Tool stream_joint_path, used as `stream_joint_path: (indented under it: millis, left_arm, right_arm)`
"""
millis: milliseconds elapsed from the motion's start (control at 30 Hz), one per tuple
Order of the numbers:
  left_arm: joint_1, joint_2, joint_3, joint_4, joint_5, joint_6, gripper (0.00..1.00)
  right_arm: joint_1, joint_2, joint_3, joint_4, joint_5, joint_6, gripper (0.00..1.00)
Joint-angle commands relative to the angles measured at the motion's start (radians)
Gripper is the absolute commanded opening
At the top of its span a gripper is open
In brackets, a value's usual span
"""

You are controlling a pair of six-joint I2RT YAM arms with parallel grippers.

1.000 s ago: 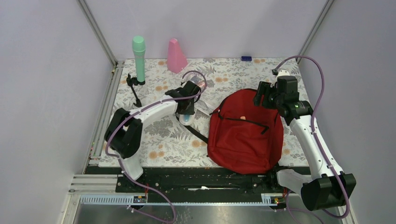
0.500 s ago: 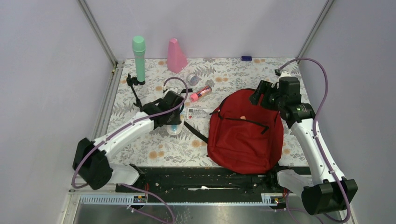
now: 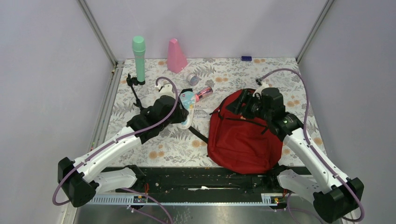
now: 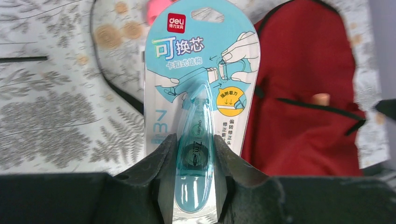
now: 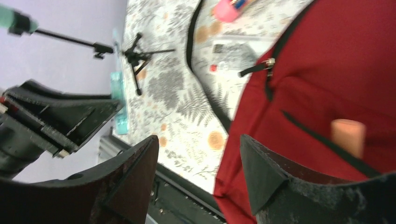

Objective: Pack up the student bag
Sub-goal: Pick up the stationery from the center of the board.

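- The student bag [image 3: 245, 135] is a large red fabric backpack with black zip lines. It lies flat on the right half of the floral-covered worktop [image 3: 149, 140], with a black strap trailing out to its left.
- A small peach-coloured cylinder [image 5: 348, 135] sits at the bag's black zip line. What it is cannot be made out.
- The right fingers [image 5: 140, 163] are spread apart and hold nothing, above the upper part of the bag.
- The left fingers [image 4: 166, 154] are clamped on a correction tape pack [image 4: 201, 70], held just left of the bag.
- The pack's blue card reads "deli" in white on a red square. Below that are large Chinese characters, "可换芯", and "7m" runs down one side. The smaller print is too fine to read, and the pack's lower end shows between the fingers.
- A flat printed packet [image 3: 201, 112] lies on the worktop between the pack and the bag. Its print is too small to read.
- Farther back are a pink-capped tube [image 3: 201, 93], a small grey round thing [image 3: 192, 78], a pink cone [image 3: 176, 55] and a green cylinder [image 3: 138, 51] on a thin black stand. A small blue object [image 3: 246, 58] lies at the far edge.
- Only the left wrist view shows the writing; from above the pack's blue face shows, but its writing is too small to read. The right wrist view shows the pack edge-on, and also a metal zip pull [image 5: 267, 63] that the top view does not resolve.
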Motion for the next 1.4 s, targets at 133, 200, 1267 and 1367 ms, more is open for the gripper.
stream_joint_path:
  millis: [133, 200, 1267, 1367]
  left_arm:
    - [-0.041, 0.008, 0.011, 0.252, 0.074, -0.168, 0.0]
    - [-0.052, 0.017, 0.01, 0.273, 0.079, -0.177, 0.0]
    - [-0.188, 0.079, 0.015, 0.305, 0.063, -0.222, 0.0]
    - [-0.191, 0.087, 0.017, 0.306, 0.067, -0.218, 0.0]
  right_arm:
    - [0.221, 0.071, 0.049, 0.165, 0.058, 0.087, 0.7]
    - [0.247, 0.1, 0.058, 0.2, 0.032, 0.088, 0.68]
    - [0.324, 0.21, 0.119, 0.177, 0.206, 0.092, 0.17]
    - [0.323, 0.197, 0.114, 0.171, 0.225, 0.08, 0.07]
